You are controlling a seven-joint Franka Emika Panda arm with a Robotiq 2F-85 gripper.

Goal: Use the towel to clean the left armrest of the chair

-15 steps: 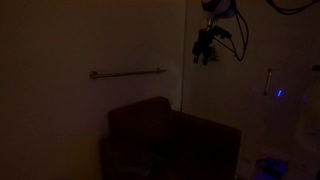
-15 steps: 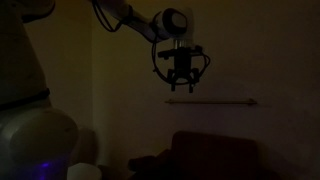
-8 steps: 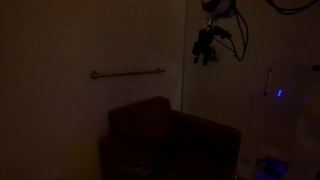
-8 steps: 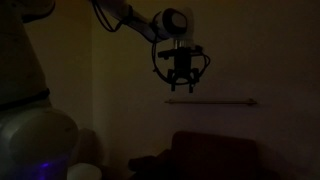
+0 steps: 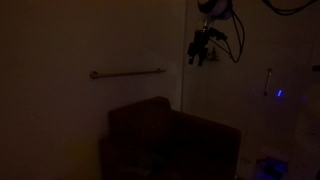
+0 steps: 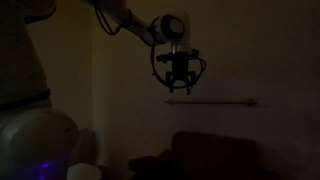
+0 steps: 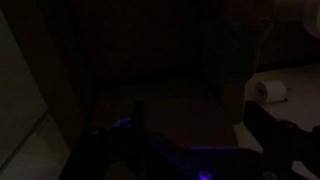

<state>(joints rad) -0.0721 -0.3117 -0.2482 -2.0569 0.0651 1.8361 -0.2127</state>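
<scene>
Chair [image 5: 170, 148] is seen low against the wall [image 5: 60, 40], in darkness; the gripper [image 6: 179, 86] is held high over it, jaws wide and empty, probably to keep a clear approach downward.

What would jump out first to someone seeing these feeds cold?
The darkness itself: the room is barely lit. High against the wall hangs the pincer, open with nothing in it, just above a thin wall rail. Low down sits the boxy dark brown chair, and a small blue light glows off to its side in an exterior view.
</scene>
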